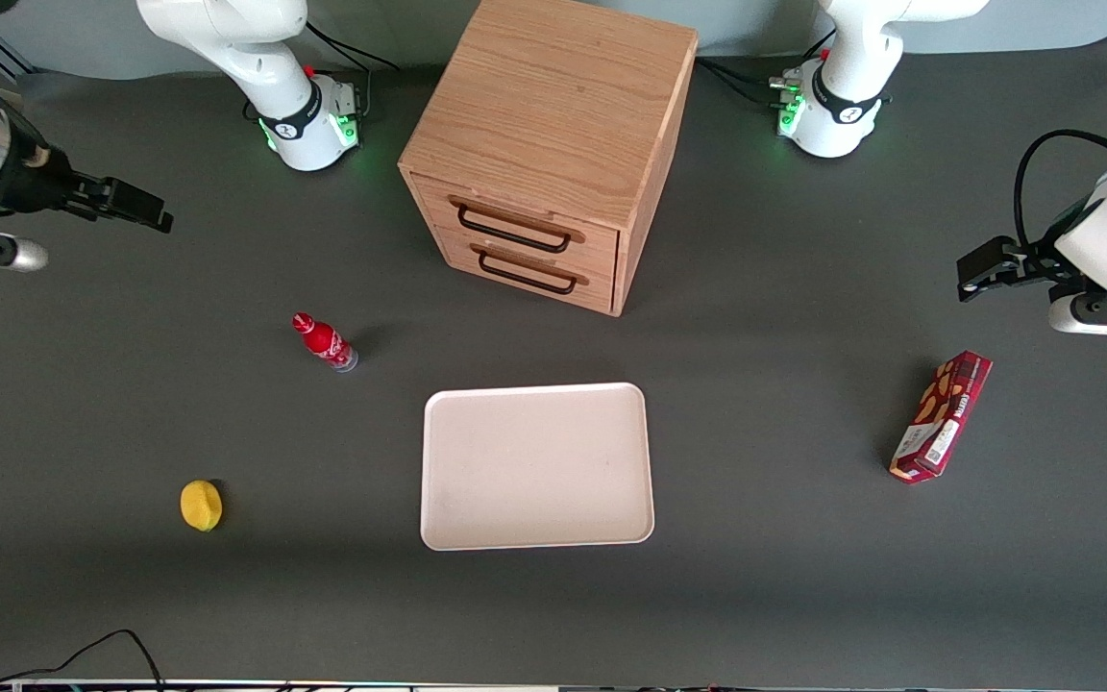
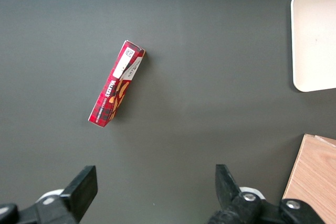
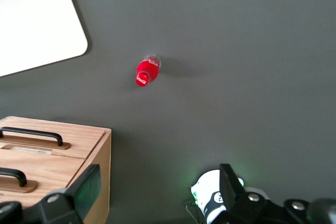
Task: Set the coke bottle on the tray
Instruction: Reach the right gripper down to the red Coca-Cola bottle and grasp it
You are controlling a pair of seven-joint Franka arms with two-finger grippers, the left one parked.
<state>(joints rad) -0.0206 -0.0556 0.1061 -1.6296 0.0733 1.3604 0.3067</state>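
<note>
The coke bottle (image 1: pixel 325 342), small and red with a red cap and clear base, stands on the dark table beside the tray and a little farther from the front camera. It also shows in the right wrist view (image 3: pixel 147 71). The cream-white tray (image 1: pixel 534 466) lies flat in the middle of the table with nothing on it; a corner of it shows in the right wrist view (image 3: pixel 37 19). My right gripper (image 1: pixel 155 213) hangs high above the working arm's end of the table, well apart from the bottle. It is open and empty (image 3: pixel 157 182).
A wooden two-drawer cabinet (image 1: pixel 544 144) stands farther from the front camera than the tray. A yellow lemon (image 1: pixel 201 505) lies toward the working arm's end. A dark-red snack box (image 1: pixel 941 415) lies toward the parked arm's end. The working arm's base (image 1: pixel 308 125) stands beside the cabinet.
</note>
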